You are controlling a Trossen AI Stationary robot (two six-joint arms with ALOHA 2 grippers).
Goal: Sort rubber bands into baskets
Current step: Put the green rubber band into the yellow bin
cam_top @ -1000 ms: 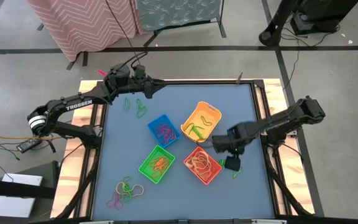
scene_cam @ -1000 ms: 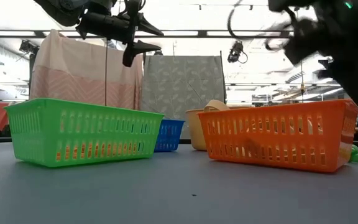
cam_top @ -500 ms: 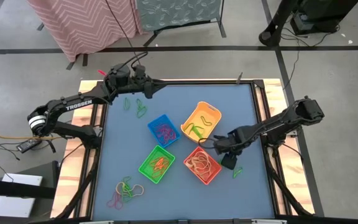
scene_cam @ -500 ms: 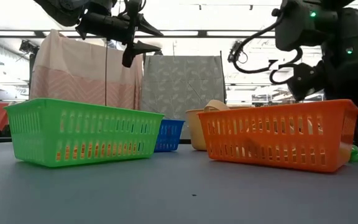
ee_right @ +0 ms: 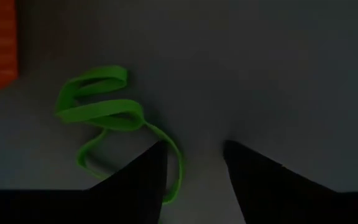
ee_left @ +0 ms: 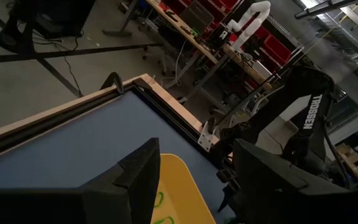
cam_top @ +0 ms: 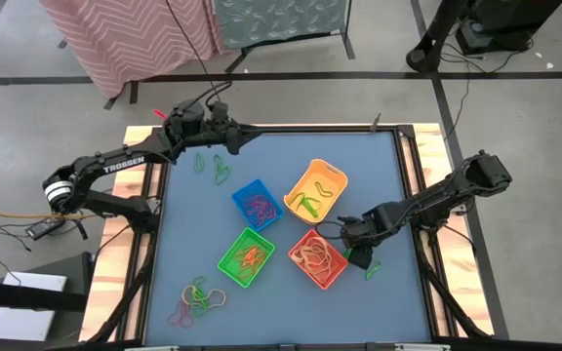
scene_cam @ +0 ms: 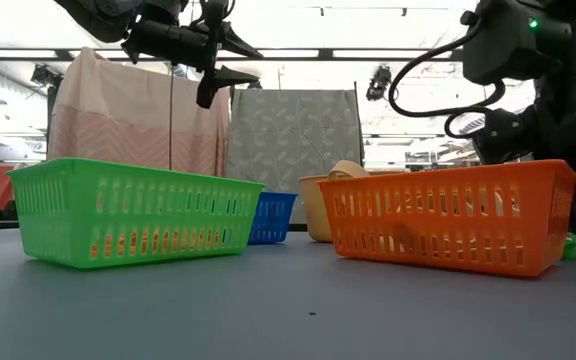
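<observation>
Right wrist view: the right gripper (ee_right: 194,163) is low over the table with its fingers parted, holding nothing, beside a green rubber band (ee_right: 107,118). That band lies on the blue table (cam_top: 281,322) just beside the orange basket (cam_top: 317,258).

Four baskets crowd the table's (cam_top: 379,156) middle: blue basket (cam_top: 257,204), yellow basket (cam_top: 317,190), green basket (cam_top: 246,256) and orange basket (cam_top: 317,258), with narrow gaps between them. The right gripper (cam_top: 357,255) sits just beside the orange one. Bare mat lies along the far right and near right edges
</observation>
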